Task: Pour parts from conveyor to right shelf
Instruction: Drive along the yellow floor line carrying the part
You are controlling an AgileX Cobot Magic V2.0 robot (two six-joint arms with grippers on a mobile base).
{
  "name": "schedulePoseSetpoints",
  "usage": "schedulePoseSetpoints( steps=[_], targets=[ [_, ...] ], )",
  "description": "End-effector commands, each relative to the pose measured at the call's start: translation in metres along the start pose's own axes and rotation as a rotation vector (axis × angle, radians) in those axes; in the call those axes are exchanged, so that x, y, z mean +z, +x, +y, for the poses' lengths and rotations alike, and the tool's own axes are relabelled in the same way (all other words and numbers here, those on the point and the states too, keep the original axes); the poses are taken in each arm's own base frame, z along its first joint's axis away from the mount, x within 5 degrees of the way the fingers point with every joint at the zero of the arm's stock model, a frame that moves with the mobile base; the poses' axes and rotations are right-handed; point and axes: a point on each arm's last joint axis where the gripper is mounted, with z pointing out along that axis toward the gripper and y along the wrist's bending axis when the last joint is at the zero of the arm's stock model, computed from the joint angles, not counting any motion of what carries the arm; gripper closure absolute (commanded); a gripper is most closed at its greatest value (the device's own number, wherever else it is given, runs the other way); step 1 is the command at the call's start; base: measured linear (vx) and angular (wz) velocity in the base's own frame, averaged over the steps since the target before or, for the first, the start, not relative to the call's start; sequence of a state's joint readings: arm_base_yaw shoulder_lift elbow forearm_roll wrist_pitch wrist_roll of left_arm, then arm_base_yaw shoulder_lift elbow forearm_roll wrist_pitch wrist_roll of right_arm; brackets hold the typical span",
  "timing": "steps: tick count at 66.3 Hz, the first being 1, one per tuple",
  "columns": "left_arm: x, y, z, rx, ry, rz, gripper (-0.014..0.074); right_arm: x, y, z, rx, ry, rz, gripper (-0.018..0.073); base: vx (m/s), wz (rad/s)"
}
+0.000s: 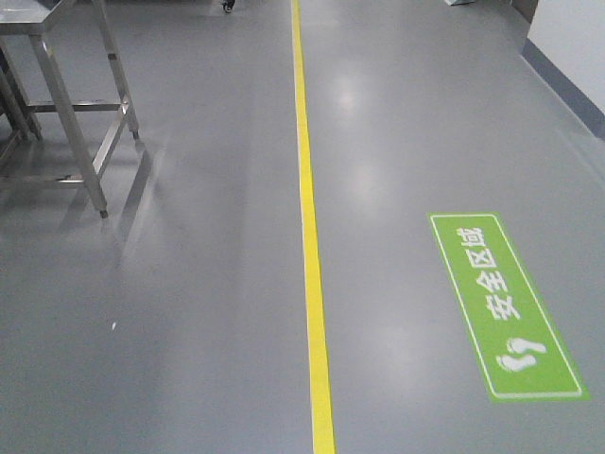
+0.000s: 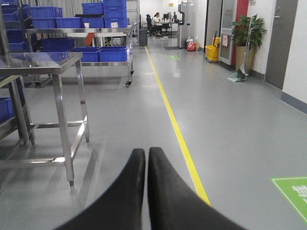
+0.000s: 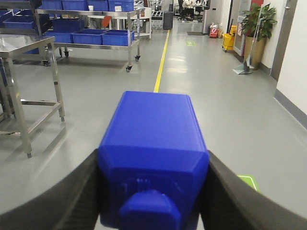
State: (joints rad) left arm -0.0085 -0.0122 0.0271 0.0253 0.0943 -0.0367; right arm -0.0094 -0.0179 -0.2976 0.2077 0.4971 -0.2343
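A glossy grey floor (image 1: 170,312) runs down a long workshop aisle, split lengthwise by a yellow line (image 1: 312,284). A green floor sign (image 1: 501,303) with white characters and footprints lies to the right of the line. At the left stands a steel table (image 2: 43,62), its shiny tabletop reflecting blue and its legs near the aisle. Farther back, a wheeled steel rack (image 2: 96,48) carries blue bins (image 2: 112,54). Along the right wall stand a potted plant (image 2: 247,33) and a yellow mop bucket (image 2: 211,51). A wide stretch of floor lies between the table legs and that wall. The black left fingers (image 2: 124,191) are pressed together, tip to tip. The right fingers (image 3: 67,201) pinch the blue block (image 3: 153,134) from both sides above the floor, with its round stud toward the camera.
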Motion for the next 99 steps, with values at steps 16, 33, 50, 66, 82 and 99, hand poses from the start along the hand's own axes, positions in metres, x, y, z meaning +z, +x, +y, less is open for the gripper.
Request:
schedulePoseSetpoints(
  steps=[16,33,50,66,82,99],
  targets=[
    [-0.0024,-0.0138,-0.0006,-0.014,0.009,-0.103,0.0603,-0.0042,-0.0143,-0.0015,-0.002,0.021,-0.101,0.0561,0.69,0.03],
    [-0.0024,-0.0138,-0.0006,-0.014,0.009,-0.103,0.0603,-0.0042,-0.0143,-0.0015,-0.002,0.021,-0.102,0.0561,0.71,-0.04],
    [-0.0024,-0.0138,-0.0006,-0.014,0.009,-0.103,0.0603,-0.0042,-0.0143,-0.0015,-0.002,0.021,-0.102,0.0561,0.72,-0.02],
    [-0.0024,-0.0138,-0.0006,-0.014,0.009,-0.103,0.0603,-0.0042,-0.0143,-0.0015,-0.002,0.021,-0.102,0.0561,0.75,0.06],
    [-0.0024,-0.0138,-0.0006,-0.014,0.009,-0.103,0.0603,-0.0042,-0.0143,-0.0015,-0.002,0.021,-0.102,0.0561,0.75,0.09],
    [-0.0024,-0.0138,-0.0006,-0.014,0.009,-0.103,0.0603,-0.0042,-0.0143,-0.0015,-0.002,0.021,-0.102,0.0561,0.72,0.09]
  ],
)
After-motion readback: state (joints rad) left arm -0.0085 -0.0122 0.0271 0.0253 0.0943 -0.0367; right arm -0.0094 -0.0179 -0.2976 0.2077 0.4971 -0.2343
